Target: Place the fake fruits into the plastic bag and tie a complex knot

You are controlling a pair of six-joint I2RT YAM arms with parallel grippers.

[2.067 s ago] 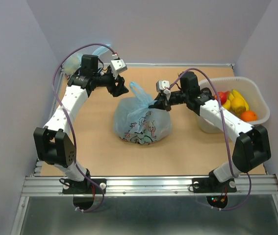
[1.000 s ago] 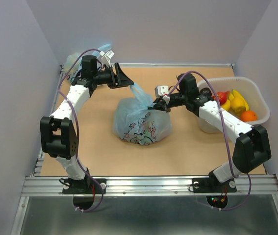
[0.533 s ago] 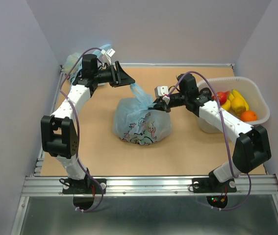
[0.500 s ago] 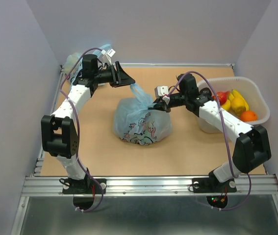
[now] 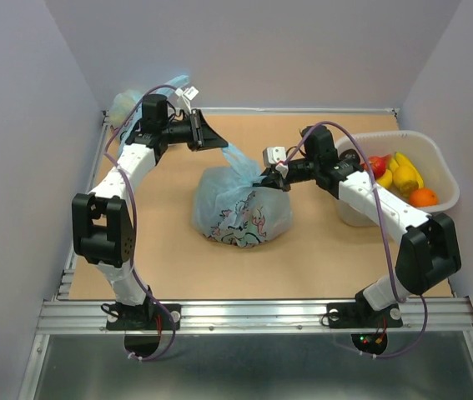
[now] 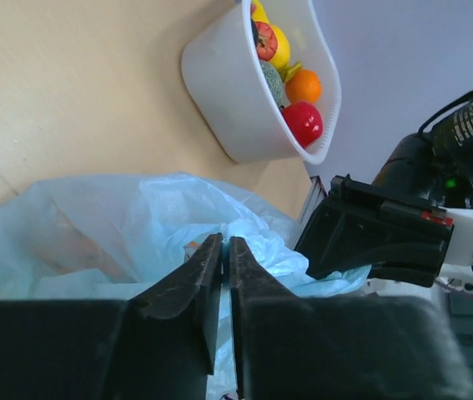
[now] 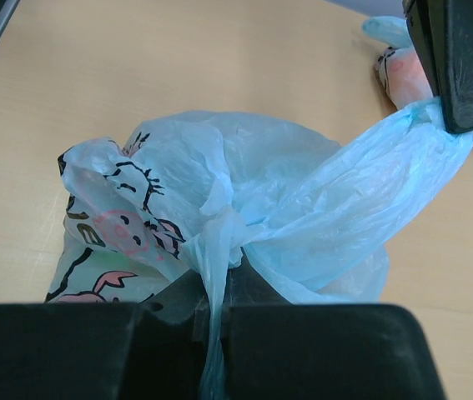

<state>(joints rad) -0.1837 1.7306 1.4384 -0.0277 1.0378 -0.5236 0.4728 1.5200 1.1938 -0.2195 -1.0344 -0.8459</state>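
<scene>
Spreading under me is a tan desk [image 5: 319, 258], boxed in by pale lilac walls [image 5: 303, 50], with a metal rail [image 5: 253, 315] along its near edge where both my bases are bolted. A white tub [image 5: 395, 134] sits at the desk's right edge and holds the fake fruits [image 5: 403, 177]; red, yellow and orange ones show. The plastic bag [image 5: 240, 208] sits bulging near the middle of the desk, its cartoon panel facing the near side. A smaller blue bag [image 5: 123, 104] lies in the far left corner.

My left arm [image 5: 123, 179] rises from its base and runs up the left side, with the wrist turned to the right at the far end. My left jaws are pinched almost together on one handle [image 5: 236, 156] of the bag, holding it stretched taut toward the far left. My right arm [image 5: 378, 208] folds in from the right, past the tub. My right jaws are clamped tight on a twisted strip [image 7: 217, 275] of plastic at the bag's neck.
</scene>
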